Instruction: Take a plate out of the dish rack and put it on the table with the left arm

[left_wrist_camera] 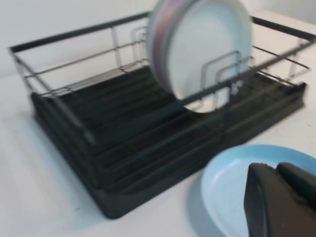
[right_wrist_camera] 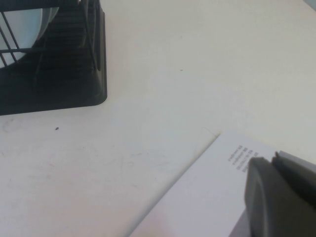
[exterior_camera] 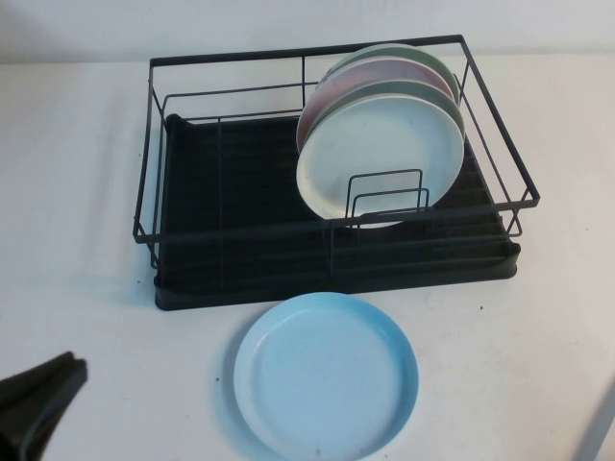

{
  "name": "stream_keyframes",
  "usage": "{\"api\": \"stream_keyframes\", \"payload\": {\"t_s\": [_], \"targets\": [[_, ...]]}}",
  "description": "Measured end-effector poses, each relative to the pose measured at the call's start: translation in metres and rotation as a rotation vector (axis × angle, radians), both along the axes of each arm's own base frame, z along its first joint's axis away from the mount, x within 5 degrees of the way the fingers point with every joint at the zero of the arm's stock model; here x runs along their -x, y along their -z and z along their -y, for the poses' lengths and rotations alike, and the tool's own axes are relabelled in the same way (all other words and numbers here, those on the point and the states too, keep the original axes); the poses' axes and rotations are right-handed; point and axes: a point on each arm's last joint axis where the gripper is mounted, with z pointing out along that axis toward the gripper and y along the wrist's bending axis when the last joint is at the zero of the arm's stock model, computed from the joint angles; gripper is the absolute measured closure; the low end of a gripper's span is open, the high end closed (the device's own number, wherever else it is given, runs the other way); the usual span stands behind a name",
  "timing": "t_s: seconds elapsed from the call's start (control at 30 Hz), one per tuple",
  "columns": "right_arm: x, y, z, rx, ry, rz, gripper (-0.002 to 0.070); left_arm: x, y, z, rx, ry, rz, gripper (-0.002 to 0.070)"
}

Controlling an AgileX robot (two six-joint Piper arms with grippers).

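Item: round sky-blue plate [exterior_camera: 326,376], glossy, plain, with a shallow raised rim. It lies flat on the white matte tabletop [exterior_camera: 86,192], right side up, at 6 o'clock from the dish rack and just beside the rack's front edge without touching it. A few tiny dark specks show on its face near the lower rim.

Item: rectangular black wire-frame dish rack [exterior_camera: 240,192] on a black ribbed drip tray. Four plates stand on edge toward its 3 o'clock end, leaning back: a pale mint-white plate [exterior_camera: 384,158] foremost, a greenish plate and then a pink plate [exterior_camera: 356,79] behind it, and a greenish plate [exterior_camera: 404,53] rearmost.

Item: left gripper [exterior_camera: 38,399], black, at the 8 o'clock corner of the high view, well apart from the sky-blue plate; in its wrist view the fingers [left_wrist_camera: 281,202] look close together, holding nothing.

Item: right gripper [right_wrist_camera: 279,197], low over the tabletop at 4 o'clock from the rack, above a white printed sheet [right_wrist_camera: 207,197]; jaw state cannot be told.
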Motion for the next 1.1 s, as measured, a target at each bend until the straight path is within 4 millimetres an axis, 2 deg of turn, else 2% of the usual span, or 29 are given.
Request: {"api": "stream_keyframes", "payload": {"t_s": [0.23,0.33,0.47,0.57,0.87,1.1], "targets": [[0.000,0.000,0.000,0.000,0.000,0.000,0.0696,0.006,0.004,-0.014,0.036,-0.171,0.006,0.0676],[0.000,0.000,0.000,0.000,0.000,0.000,0.0696,0.010,0.017,-0.021,0.047,-0.250,-0.031,0.0676],[0.000,0.000,0.000,0.000,0.000,0.000,0.0696,0.020,0.036,-0.031,0.157,-0.387,-0.116,0.0676],[0.000,0.000,0.000,0.000,0.000,0.000,0.0696,0.022,0.052,-0.035,0.155,-0.431,-0.116,0.0676],[0.000,0.000,0.000,0.000,0.000,0.000,0.0696,0.012,0.092,-0.035,0.145,-0.425,-0.091,0.0676],[0.000,0.000,0.000,0.000,0.000,0.000,0.0696,0.013,0.094,-0.030,0.118,-0.323,-0.099,0.0676]]}}
